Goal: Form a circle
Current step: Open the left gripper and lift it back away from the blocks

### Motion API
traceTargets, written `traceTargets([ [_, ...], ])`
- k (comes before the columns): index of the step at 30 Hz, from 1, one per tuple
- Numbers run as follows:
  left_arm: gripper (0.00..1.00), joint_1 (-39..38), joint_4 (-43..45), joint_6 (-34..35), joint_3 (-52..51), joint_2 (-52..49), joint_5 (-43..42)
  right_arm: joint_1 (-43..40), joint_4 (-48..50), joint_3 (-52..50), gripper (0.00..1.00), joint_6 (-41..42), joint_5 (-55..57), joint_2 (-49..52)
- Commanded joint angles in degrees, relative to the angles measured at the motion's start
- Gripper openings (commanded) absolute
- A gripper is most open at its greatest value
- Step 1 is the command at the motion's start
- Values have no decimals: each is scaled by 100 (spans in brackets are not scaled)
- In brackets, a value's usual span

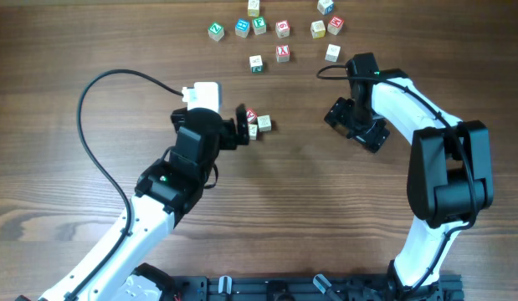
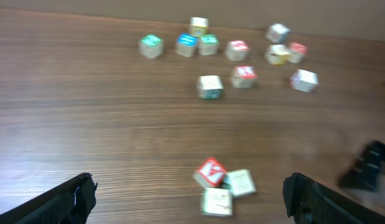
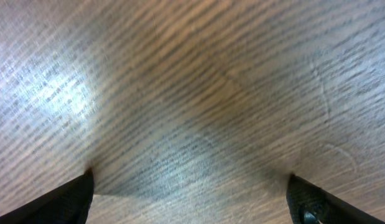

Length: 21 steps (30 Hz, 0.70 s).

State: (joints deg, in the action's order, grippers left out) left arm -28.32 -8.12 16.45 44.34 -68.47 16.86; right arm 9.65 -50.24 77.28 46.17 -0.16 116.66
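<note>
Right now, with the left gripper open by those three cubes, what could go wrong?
1. The open left gripper sits high above the table near the cluster; a careless descent could knock its three cubes apart.
2. The cluster is packed tight, no ring yet; pushing another cube in could scatter it.
3. The right gripper hangs open over bare table, its wrist view showing only wood; reaching for the loose cubes could go blind.

Colours showing across the cluster (image 2: 232, 185) and table (image 2: 86, 124)
The cluster is showing one red face and two pale cream ones; the farther cubes (image 2: 151, 45) are showing green, blue, red and yellow; the table is showing streaked brown grain.
</note>
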Motion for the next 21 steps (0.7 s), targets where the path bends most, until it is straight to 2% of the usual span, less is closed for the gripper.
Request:
traceTargets([
  [1,100,317,-15,238,-9,-146,369,13,48,-199,100,-131,-813,216],
  [3,100,584,-37,946,-9,-251,380,13,177,-199,100,-387,-1010,216],
  [7,100,1309,-160,2841,-9,-610,345,13,356,-199,100,-509,-1043,216],
  [10,100,1478,-149,3298,-9,-940,164,13,474,-199,100,-505,-1043,216],
  [13,99,1482,-138,3353,-9,-1462,-518,13,612,-199,100,-503,-1043,216],
  [14,84,1482,-138,3353,-9,-1582,-704,13,629,-199,99,-503,-1043,216],
  [15,68,1482,-136,3355,-11,-1696,-876,13,638,-199,94,-503,-1043,216],
  [16,56,1482,-138,3355,-9,-1810,-1012,13,645,-199,85,-503,-1043,216],
  [17,45,1482,-144,3355,-9,-1989,-1091,13,627,-199,59,-505,-1054,216],
  [18,27,1484,-142,3355,-9,-2074,-1084,13,603,-199,34,-509,-1119,216],
  [19,17,1484,-131,3355,-9,-2129,-1084,13,581,-199,20,-520,-1207,216],
  [20,6,1491,-111,3357,-9,-2155,-1084,13,579,-199,11,-555,-1296,216],
  [21,4,1504,-85,3432,-9,-2190,-1080,13,579,-199,4,-573,-1416,216],
])
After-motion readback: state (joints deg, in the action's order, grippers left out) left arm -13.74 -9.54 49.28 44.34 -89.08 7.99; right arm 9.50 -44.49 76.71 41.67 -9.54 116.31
